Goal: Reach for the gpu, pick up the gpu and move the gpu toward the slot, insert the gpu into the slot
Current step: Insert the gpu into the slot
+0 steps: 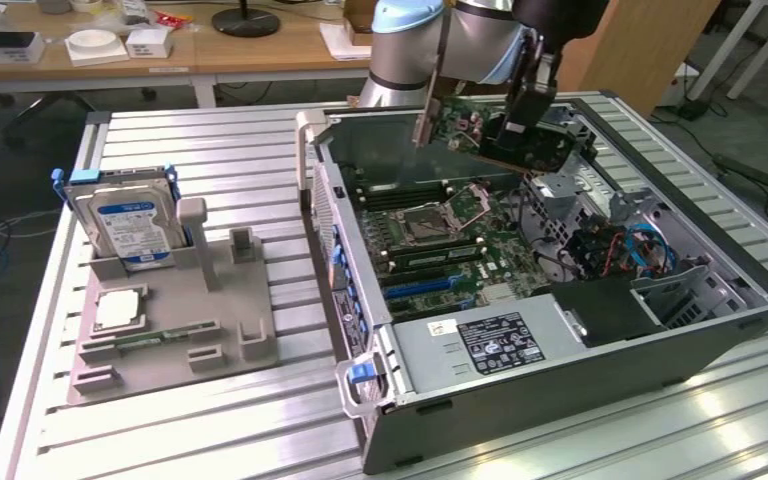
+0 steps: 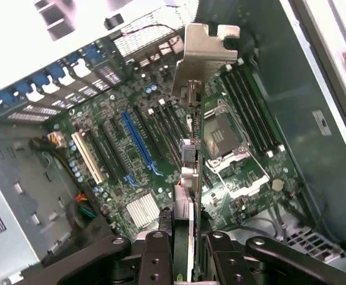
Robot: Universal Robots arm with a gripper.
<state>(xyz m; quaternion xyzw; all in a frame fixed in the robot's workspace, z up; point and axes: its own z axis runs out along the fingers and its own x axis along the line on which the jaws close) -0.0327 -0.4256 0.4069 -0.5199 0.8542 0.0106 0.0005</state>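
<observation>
Green board and thin metal bracket (image 2: pixel 205 50) suggest the gpu (image 1: pixel 471 125) is light, stiff, fragile (hold its bare edges); the gripper (image 2: pixel 189 238) pinches its upper edge; it hangs over the far end of the case (image 1: pixel 558 370), well above the blue slot (image 2: pixel 138 142).

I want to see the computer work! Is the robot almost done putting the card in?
Picked up: the gripper is shut on the gpu, holding it in the air over the open case. Not in yet: the blue slot on the motherboard is empty.
</observation>
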